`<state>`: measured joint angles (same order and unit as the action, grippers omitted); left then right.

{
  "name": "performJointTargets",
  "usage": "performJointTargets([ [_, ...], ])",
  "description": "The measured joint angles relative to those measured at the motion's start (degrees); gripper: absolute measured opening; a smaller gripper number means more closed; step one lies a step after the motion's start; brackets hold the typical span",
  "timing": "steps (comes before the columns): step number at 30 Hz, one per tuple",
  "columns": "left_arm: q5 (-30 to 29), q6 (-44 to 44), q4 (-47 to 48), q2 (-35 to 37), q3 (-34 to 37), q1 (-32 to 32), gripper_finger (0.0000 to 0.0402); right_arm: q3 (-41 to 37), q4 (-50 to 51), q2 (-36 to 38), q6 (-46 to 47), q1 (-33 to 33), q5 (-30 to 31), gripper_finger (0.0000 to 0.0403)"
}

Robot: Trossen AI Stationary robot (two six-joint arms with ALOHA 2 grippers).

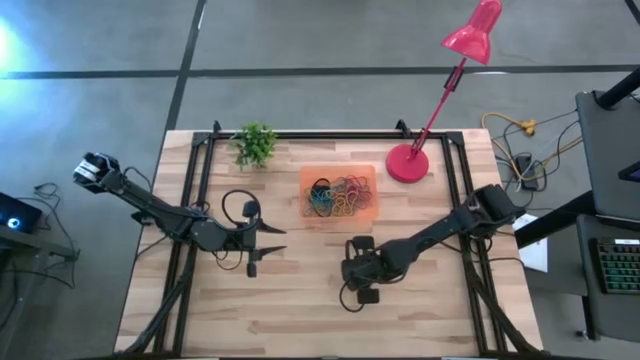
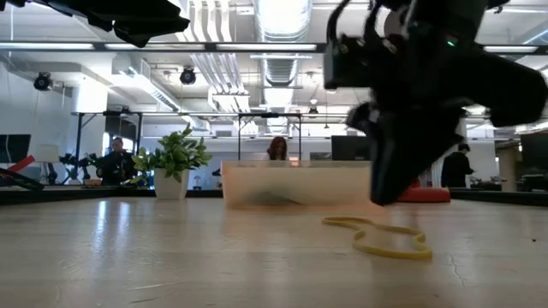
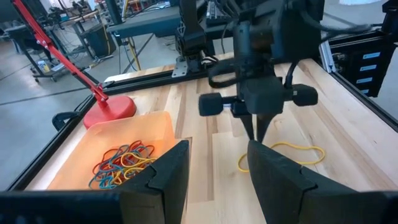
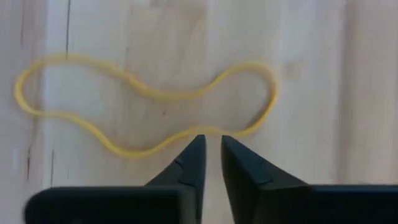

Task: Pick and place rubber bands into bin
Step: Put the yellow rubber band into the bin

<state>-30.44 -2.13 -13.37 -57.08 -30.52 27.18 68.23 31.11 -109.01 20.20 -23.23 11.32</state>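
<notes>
A yellow rubber band (image 4: 146, 102) lies flat on the wooden table as a long pinched loop, also seen in the low view (image 2: 381, 239). My right gripper (image 4: 211, 138) hangs just above its near strand, pointing steeply down. Its fingers are shut with nothing between them, and its tip (image 2: 385, 198) is clear of the table. The orange bin (image 1: 305, 200) at the table's far middle holds a heap of coloured rubber bands (image 3: 121, 165). My left gripper (image 3: 217, 180) waits open at the left, raised and facing the bin.
The red lamp base (image 1: 407, 163) stands right of the bin, its arm leaning over the far right. A small potted plant (image 1: 256, 145) is at the far left. Black frame rails (image 1: 200, 190) run along the table's sides. Bare wood lies toward the near edge.
</notes>
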Motion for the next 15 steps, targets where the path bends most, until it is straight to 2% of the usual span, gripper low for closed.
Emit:
performJointTargets([
  [10,0.0,0.0,0.1,0.0,0.0,0.0,0.0148,-2.7,-3.6,0.0,2.4,1.6,-1.5,0.0150],
  [15,0.0,0.0,0.1,0.0,0.0,0.0,0.0148,-3.0,-5.3,0.0,1.8,3.1,-4.0,0.0193],
])
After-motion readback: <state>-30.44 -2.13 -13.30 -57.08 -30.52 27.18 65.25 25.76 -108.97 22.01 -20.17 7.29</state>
